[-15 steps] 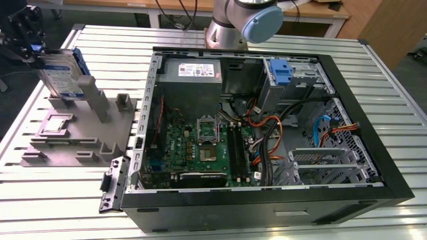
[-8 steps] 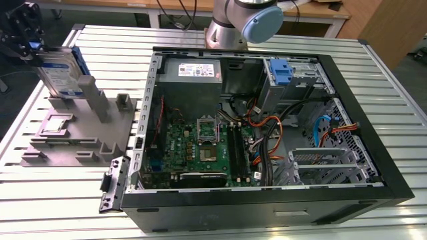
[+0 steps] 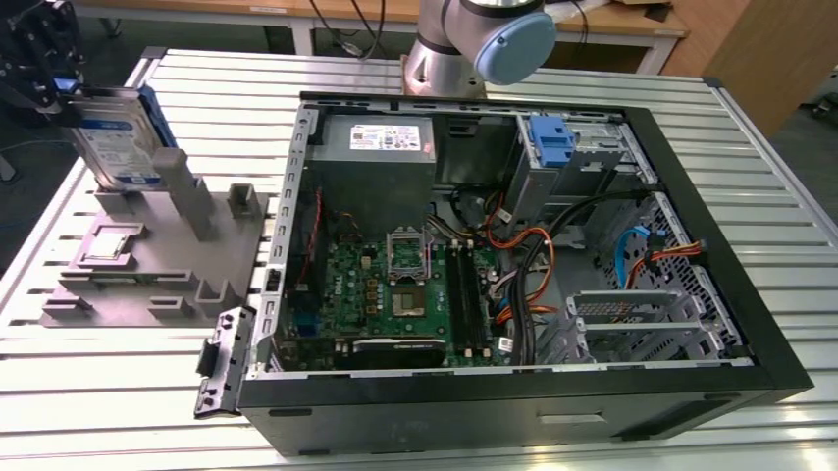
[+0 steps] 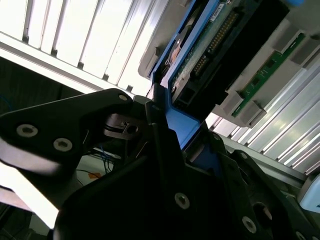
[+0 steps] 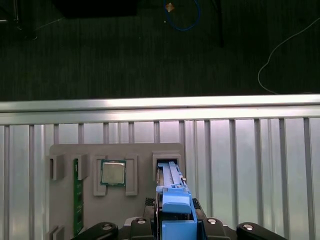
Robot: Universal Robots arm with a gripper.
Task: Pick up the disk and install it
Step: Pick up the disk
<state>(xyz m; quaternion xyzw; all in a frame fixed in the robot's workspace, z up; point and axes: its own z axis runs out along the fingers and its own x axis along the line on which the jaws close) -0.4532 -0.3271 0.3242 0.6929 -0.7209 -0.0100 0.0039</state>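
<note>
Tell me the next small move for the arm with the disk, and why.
Probably a short straight lift. The gripper looks shut on the silver-grey rectangular metal disk, which stands upright with its lower edge close to the grey moulded fixture; its tall post stands beside it, so sideways travel toward the open black computer case risks a snag.

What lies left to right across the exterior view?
disk → power-supply box → blue bracket → metal drive cage
</note>
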